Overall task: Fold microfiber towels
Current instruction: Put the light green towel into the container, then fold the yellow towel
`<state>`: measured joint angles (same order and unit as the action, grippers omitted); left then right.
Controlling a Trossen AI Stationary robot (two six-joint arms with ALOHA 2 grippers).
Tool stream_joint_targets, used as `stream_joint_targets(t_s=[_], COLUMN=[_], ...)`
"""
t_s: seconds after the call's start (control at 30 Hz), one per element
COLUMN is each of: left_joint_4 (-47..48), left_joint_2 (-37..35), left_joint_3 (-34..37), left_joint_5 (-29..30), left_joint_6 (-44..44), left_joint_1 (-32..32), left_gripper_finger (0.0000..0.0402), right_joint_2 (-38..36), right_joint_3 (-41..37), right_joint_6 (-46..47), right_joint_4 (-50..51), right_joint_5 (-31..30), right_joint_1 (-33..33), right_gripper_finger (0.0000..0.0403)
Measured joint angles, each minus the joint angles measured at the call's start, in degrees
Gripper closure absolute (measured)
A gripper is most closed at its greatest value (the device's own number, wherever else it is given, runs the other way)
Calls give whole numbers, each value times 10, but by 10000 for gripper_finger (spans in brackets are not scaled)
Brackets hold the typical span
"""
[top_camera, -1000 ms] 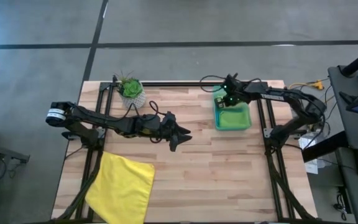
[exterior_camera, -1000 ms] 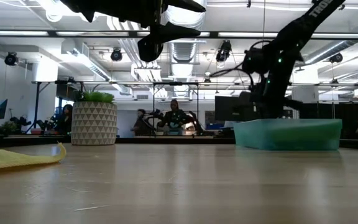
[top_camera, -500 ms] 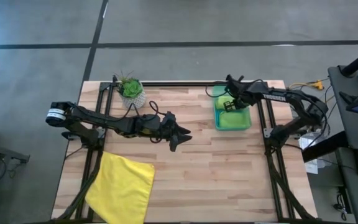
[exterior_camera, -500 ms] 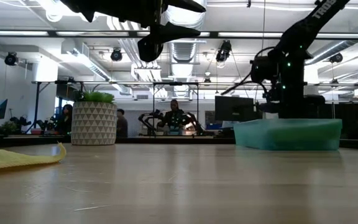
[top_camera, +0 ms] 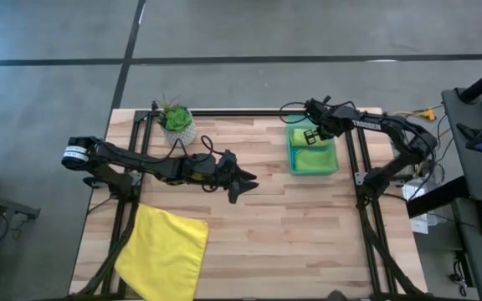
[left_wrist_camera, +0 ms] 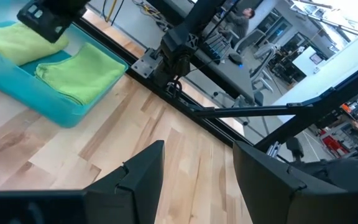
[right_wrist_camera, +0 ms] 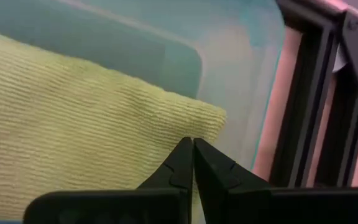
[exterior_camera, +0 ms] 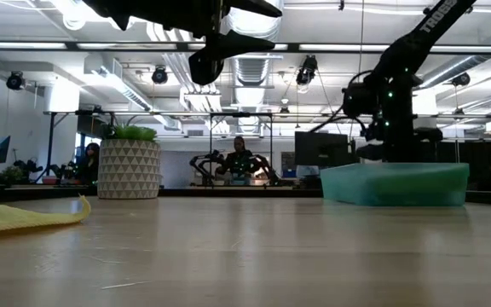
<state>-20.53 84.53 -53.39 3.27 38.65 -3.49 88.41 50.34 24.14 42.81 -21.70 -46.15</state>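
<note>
Landmark: translucent green bin (top_camera: 313,158), at the table's far-right part.

We see the right gripper (top_camera: 310,139) over the bin's far end, fingers pressed tog. w/ nothing between the tips; in the right wrist view the tips (right_wrist_camera: 192,163) sit just above the edge of a lime green towel (right_wrist_camera: 73,130), but we cannot tell if they touch it. Bin wall (right_wrist_camera: 241,56) rises just behind that cloth. In the left wrist view two lime green cloths (left_wrist_camera: 79,71) lie folded side by side inside the bin (left_wrist_camera: 39,99), w/ the right arm's dark end above the farther one.

Left gripper (top_camera: 243,183) hangs well left of the bin, above bare wood near the table's (top_camera: 308,234) middle, fingers (left_wrist_camera: 143,171) apart, empty.

Yellow towel (top_camera: 164,251): far from the bin, at the opposite near-left corner, lying flat, partly over the left frame rail and the table's front edge. In the low view only its thin edge (exterior_camera: 24,218) shows.

Other items: potted plant (top_camera: 176,120) in a white patterned pot, well left of the bin along the same far edge; black frame rail (top_camera: 351,159) just right of the bin. Nothing stands between bin and yellow towel except the left arm. People sit at desks in the room beyond (exterior_camera: 239,158).
</note>
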Motion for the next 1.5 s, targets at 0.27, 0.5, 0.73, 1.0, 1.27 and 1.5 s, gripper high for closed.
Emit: stream_joint_targets(t_s=[0.27, 0.5, 0.73, 1.0, 1.27, 1.5], left_joint_4=[0, 0, 1, 16, 407, 685], left_joint_2=[0, 0, -3, -44, -110, -145], left_joint_3=[0, 0, 0, 0, -1, 4], left_joint_5=[-2, -2, -29, -254, -311, -252], left_joint_6=[1, 0, -4, -18, -12, -17], left_joint_1=[0, 0, 0, -3, -72, -121], left_gripper_finger=[226, 226, 226, 226, 226, 226], right_joint_2=[-17, 40, -51, -262, -396, -426], right_joint_3=[55, 71, 92, 1, -158, -258], right_joint_6=[-37, -47, -117, -104, 46, 132], right_joint_4=[-10, 24, 1, -105, -223, -302], right_joint_5=[-27, 43, 79, 201, 202, 172], right_joint_1=[-11, -42, -3, 129, 286, 397], right_gripper_finger=[394, 394, 394, 394, 394, 394])
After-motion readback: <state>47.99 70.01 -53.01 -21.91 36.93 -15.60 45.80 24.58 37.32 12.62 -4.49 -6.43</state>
